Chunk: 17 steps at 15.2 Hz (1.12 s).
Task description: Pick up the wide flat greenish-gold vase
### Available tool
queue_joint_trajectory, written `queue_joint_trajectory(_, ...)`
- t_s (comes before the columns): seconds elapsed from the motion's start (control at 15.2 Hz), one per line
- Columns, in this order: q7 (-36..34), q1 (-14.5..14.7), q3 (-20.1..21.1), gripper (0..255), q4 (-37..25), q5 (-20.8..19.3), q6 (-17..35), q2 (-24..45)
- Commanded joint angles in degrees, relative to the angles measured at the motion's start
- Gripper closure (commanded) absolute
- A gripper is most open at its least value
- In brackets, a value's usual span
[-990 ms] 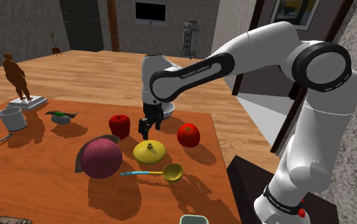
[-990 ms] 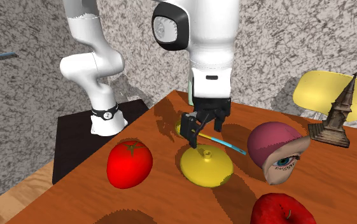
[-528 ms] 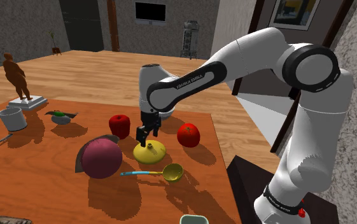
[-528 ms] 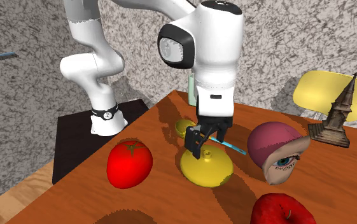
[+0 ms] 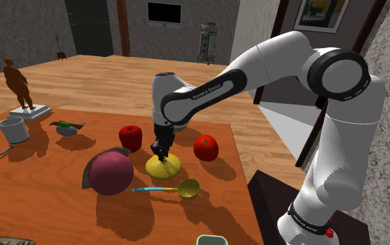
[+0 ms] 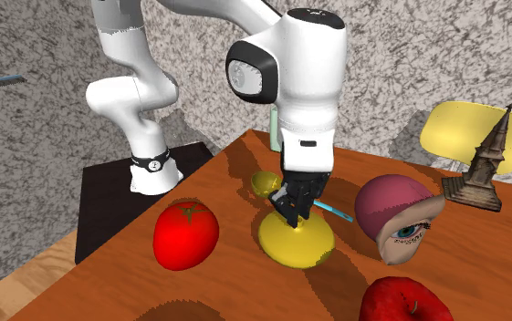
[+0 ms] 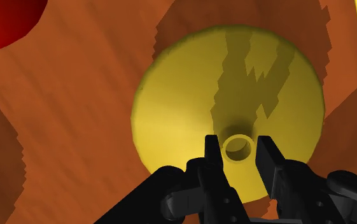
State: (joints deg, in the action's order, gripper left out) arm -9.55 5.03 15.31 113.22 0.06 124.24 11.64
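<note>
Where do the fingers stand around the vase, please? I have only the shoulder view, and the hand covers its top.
Observer: In the wrist view the hand is open, with one finger on each side of the yellow vase's short neck.
Operator: Is that neck solid?
Observer: No, the wrist view shows a hole down its middle.
Operator: And the round dark-pink thing beside it?
Observer: The second exterior view shows it is a head with a painted eye, apart from the vase.

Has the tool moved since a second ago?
Yes. In the shoulder view the tool has dropped toward the table, down onto the yellow vase, its neck now between the open fingers.
</note>
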Motion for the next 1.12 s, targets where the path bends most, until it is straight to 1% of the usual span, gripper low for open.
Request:
queue_joint_trajectory(0.0, 0.0, 0.02, 0.03, 255, 0.07, 0.02, 0.01, 0.04)
queue_joint_trajectory(0.2, 0.1, -0.04, -0.03, 255, -0.06, 0.0, -0.02, 0.15)
queue_joint_trajectory(1.06, 0.47, -0.32, 0.17, 255, -5.55, 1.06, -9.21, -3.68)
